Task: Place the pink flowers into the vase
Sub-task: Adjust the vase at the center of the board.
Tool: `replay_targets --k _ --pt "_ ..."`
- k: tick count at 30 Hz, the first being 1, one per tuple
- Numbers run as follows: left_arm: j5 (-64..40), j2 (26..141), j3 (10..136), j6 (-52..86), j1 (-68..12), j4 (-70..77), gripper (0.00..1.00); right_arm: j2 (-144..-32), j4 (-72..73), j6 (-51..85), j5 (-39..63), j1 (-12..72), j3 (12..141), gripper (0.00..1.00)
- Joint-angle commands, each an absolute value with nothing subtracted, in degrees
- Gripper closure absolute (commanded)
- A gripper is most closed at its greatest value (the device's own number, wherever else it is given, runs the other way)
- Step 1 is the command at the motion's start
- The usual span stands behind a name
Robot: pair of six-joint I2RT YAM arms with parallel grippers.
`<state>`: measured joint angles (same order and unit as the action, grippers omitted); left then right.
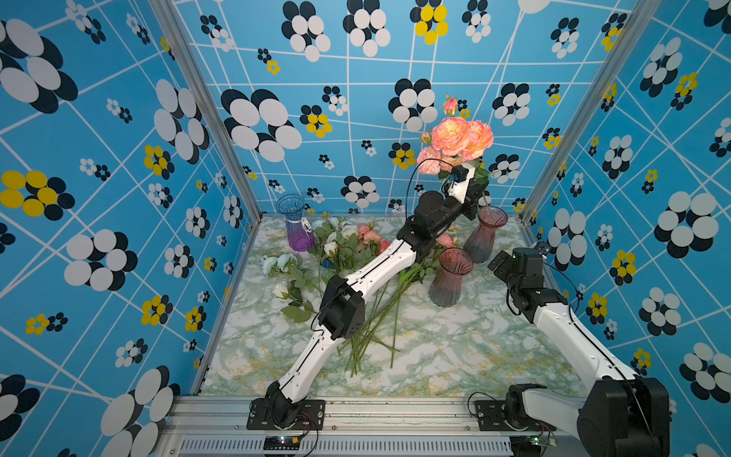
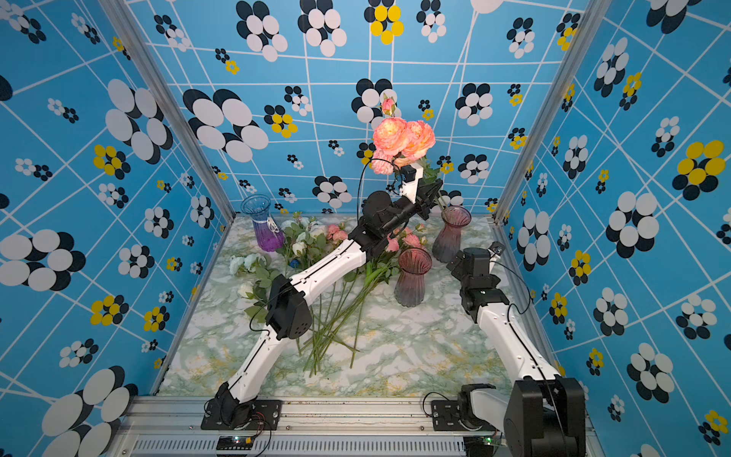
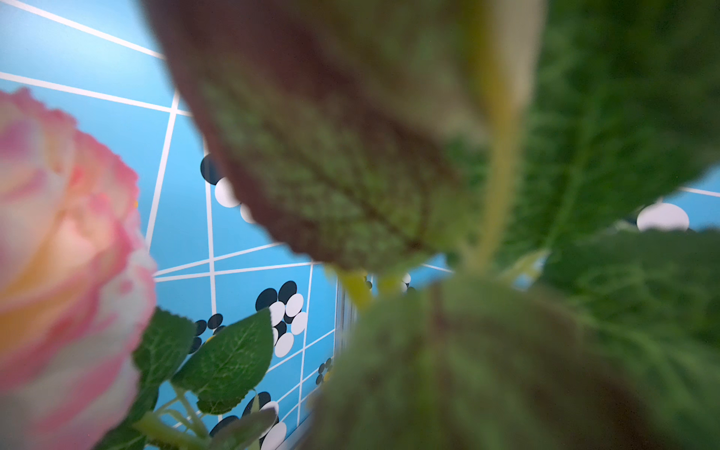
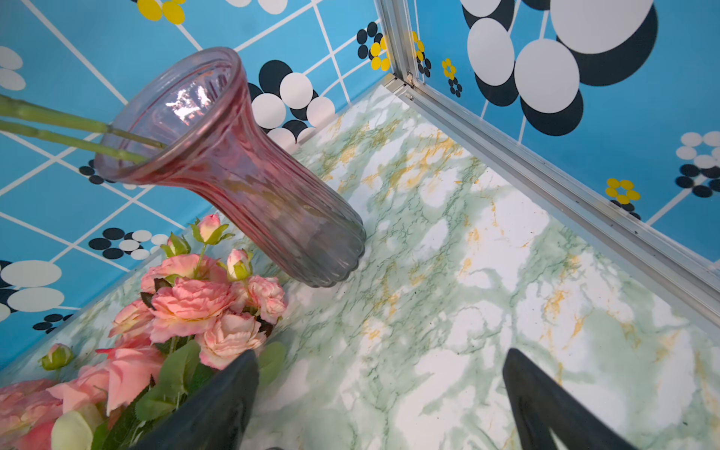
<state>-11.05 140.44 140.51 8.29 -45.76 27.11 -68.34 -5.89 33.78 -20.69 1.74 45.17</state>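
My left gripper [image 1: 476, 192] [image 2: 430, 192] is raised at the back right, shut on the stems of a bunch of pink flowers [image 1: 461, 136] [image 2: 403, 136]. The stems reach down into the mouth of the far pink vase [image 1: 485, 237] [image 2: 451, 235]; in the right wrist view two green stems [image 4: 58, 120] enter that vase [image 4: 249, 183]. In the left wrist view a pink bloom [image 3: 58, 253] shows, and blurred leaves [image 3: 428, 156] hide the jaws. My right gripper [image 1: 499, 263] [image 4: 380, 389] stands open and empty over the table, right of the vases. More pink flowers [image 1: 370, 235] [image 4: 195, 304] lie on the table.
A second pink vase [image 1: 451, 277] stands in front of the far one. A blue-to-purple vase [image 1: 296, 225] is at the back left. White-flowered stems [image 1: 279, 263] and a small blue flower [image 1: 326, 262] lie mid-table under the left arm. The cage walls [image 1: 633, 198] stand close by.
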Motion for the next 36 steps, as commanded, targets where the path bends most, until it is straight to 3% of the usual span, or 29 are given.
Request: replay_targets --k 1,36 --pt "-9.52 141.15 141.89 8.15 -45.34 30.64 1.0 -69.0 -4.02 35.21 -17.67 -0.35 45.92 0.01" --pt "-5.51 150.63 145.41 6.5 -47.05 32.96 1.0 -70.84 2.22 35.24 -9.54 -3.25 43.07 0.01"
